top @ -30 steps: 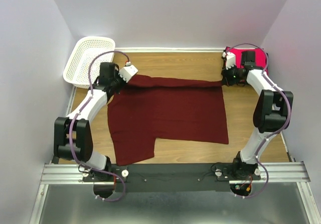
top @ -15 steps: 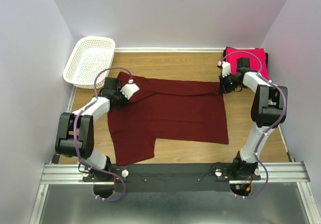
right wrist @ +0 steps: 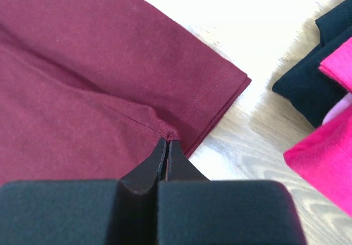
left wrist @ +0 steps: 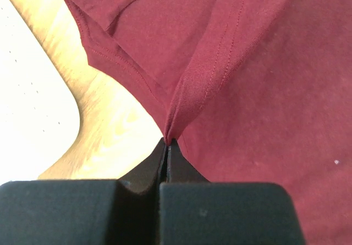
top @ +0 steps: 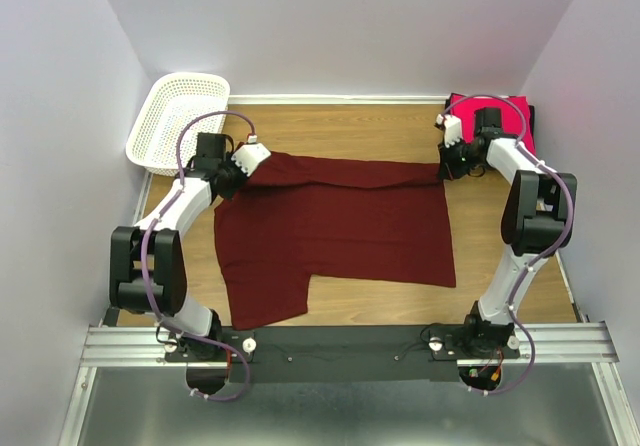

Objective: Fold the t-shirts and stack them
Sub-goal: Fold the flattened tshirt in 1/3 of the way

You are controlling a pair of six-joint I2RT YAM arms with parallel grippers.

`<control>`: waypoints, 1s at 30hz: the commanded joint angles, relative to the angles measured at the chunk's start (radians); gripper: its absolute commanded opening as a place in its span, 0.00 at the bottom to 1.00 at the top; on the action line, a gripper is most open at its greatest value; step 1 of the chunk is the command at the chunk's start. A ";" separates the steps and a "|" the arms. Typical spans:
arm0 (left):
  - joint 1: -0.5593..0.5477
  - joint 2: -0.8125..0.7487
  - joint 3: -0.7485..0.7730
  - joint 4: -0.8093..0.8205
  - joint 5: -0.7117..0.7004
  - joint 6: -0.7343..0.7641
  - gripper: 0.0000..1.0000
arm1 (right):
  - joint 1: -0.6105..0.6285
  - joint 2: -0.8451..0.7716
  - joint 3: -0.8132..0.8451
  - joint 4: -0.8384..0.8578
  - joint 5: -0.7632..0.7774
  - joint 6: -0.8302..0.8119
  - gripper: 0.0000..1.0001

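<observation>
My left hand (left wrist: 166, 144) is clamped shut on a small ridge of the maroon t-shirt (top: 335, 228). The cloth rises into a peak right at my fingertips. My right hand (right wrist: 166, 142) is closed the same way on a pucker of that shirt, just inside its stitched hem corner.

In the overhead view the shirt lies spread across the middle of the worktop (top: 350, 131). My two hands sit at its upper left and upper right corners, and one sleeve trails toward the lower left. I hold both ends of that upper edge at once, I judge, so the fold line runs straight between my hands and neither side sags or skews. The band of doubled cloth along the upper edge suggests the fold is only started.

The pink-red t-shirt (top: 497, 114) waits at the upper right of the overhead frame, with a black t-shirt (right wrist: 308, 85) beside it. They are near my right hand but clear of the maroon cloth, presumably where the stack goes. The white basket (top: 172, 116) sits upper left, apart from the shirt.
</observation>
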 commanded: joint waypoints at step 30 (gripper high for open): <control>0.020 -0.169 -0.168 -0.185 0.161 0.262 0.57 | -0.002 -0.084 -0.014 -0.157 -0.035 -0.085 0.64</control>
